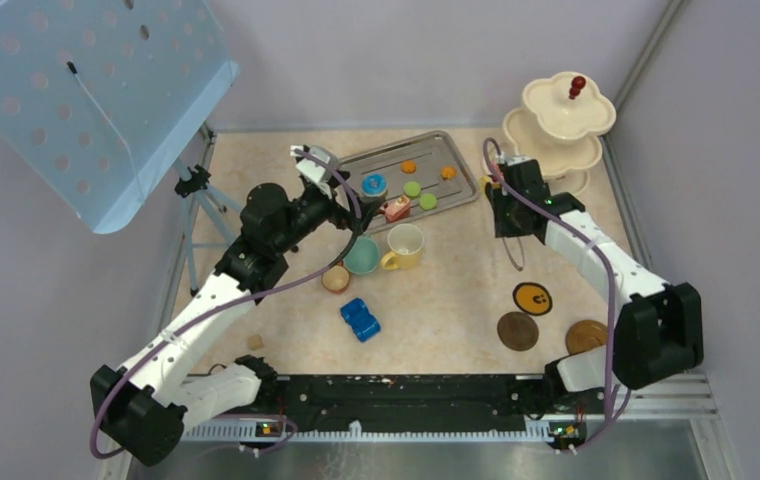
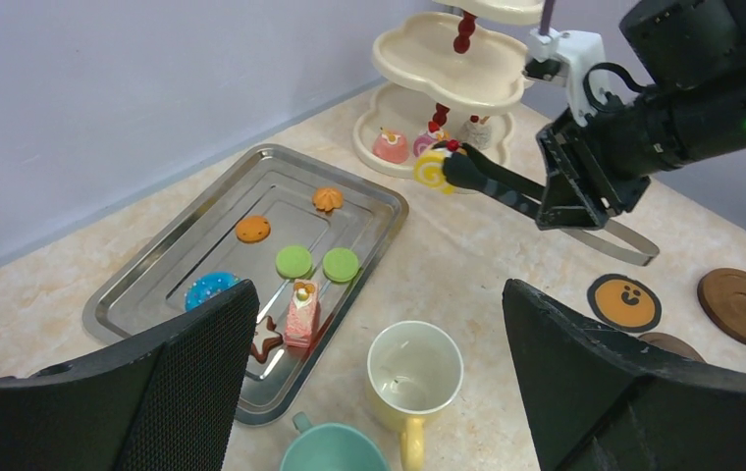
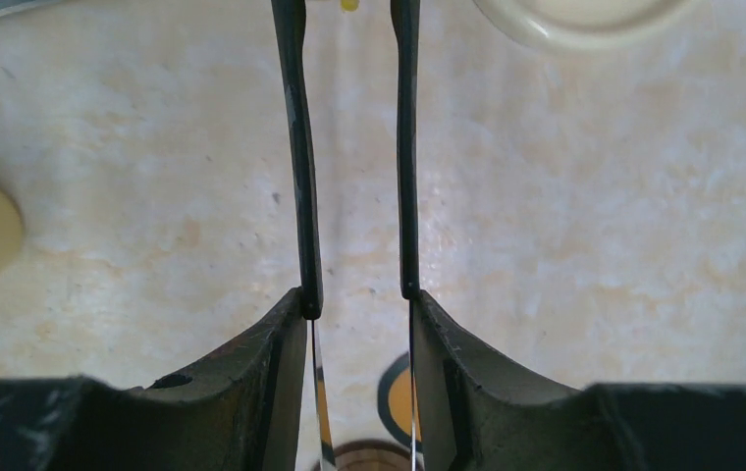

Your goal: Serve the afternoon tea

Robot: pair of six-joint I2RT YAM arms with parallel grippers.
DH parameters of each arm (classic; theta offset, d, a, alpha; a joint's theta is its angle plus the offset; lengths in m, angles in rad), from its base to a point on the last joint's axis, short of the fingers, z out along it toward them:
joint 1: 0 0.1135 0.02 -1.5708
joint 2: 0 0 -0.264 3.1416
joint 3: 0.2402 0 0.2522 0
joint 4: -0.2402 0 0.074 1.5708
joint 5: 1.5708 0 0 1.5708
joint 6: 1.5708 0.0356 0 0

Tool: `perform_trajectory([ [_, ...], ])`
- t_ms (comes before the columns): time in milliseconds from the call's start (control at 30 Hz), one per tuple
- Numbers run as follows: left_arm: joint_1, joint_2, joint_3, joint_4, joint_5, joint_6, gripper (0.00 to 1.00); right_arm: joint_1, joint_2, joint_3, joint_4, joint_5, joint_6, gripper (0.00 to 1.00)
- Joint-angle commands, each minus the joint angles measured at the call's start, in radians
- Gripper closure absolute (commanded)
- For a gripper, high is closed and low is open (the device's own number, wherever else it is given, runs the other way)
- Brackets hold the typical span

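My right gripper (image 1: 504, 192) is shut on black tongs (image 3: 296, 147) whose tips pinch a yellow swirl cake (image 2: 433, 169) just in front of the cream three-tier stand (image 1: 566, 110). The stand's bottom tier holds a few small cakes (image 2: 390, 145). My left gripper (image 2: 377, 304) is open and empty above the yellow mug (image 2: 414, 373) and teal cup (image 2: 333, 451), beside the metal tray (image 2: 389, 211). The tray holds green macarons (image 2: 293, 261), a pink cake (image 2: 301, 314), a blue donut (image 2: 210, 289) and orange pieces (image 2: 252, 229). A small brown cup (image 1: 336, 278) stands near the teal cup.
Two brown coasters (image 1: 517, 331) (image 1: 586, 336) and an orange smiley coaster (image 1: 532, 298) lie at the front right. A blue toy car (image 1: 360, 319) sits in the front middle. A blue perforated panel on a tripod (image 1: 96, 90) overhangs the back left. Walls close the back and right.
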State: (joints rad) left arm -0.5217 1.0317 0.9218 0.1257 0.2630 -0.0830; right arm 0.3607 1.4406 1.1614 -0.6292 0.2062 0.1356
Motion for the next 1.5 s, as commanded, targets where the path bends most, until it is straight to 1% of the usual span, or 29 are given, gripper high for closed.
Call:
perform_trajectory([
  [0, -0.02, -0.008, 0.006, 0.044, -0.02, 0.002, 0.01, -0.077, -0.134, -0.121, 0.072, 0.037, 0.088, 0.91],
  [100, -0.033, -0.006, -0.002, 0.054, -0.017, 0.005, 0.01, -0.144, -0.192, -0.191, 0.099, 0.046, 0.112, 0.91],
  [200, -0.049, 0.022, 0.008, 0.035, -0.053, 0.03, 0.01, -0.199, -0.223, -0.236, 0.145, 0.023, 0.111, 0.91],
  [333, -0.051, 0.029, 0.002, 0.04, -0.049, 0.025, 0.01, -0.286, -0.201, -0.25, 0.194, -0.039, 0.118, 0.92],
  [400, -0.057, 0.02, 0.001, 0.04, -0.052, 0.031, 0.01, -0.306, -0.185, -0.258, 0.232, -0.059, 0.124, 0.92],
  [700, -0.061, 0.03, 0.012, 0.025, -0.061, 0.039, 0.01, -0.316, -0.07, -0.254, 0.335, -0.021, 0.105, 0.91],
  [933, -0.087, 0.03, 0.02, 0.014, -0.07, 0.047, 0.01, -0.321, -0.057, -0.296, 0.413, -0.003, 0.118, 0.91],
  [1067, -0.096, 0.031, 0.022, 0.013, -0.066, 0.049, 0.01, -0.322, -0.027, -0.294, 0.421, 0.024, 0.11, 0.91],
  [1467, -0.095, 0.014, 0.023, 0.009, -0.076, 0.055, 0.01, -0.322, 0.015, -0.307, 0.46, 0.01, 0.087, 0.86],
])
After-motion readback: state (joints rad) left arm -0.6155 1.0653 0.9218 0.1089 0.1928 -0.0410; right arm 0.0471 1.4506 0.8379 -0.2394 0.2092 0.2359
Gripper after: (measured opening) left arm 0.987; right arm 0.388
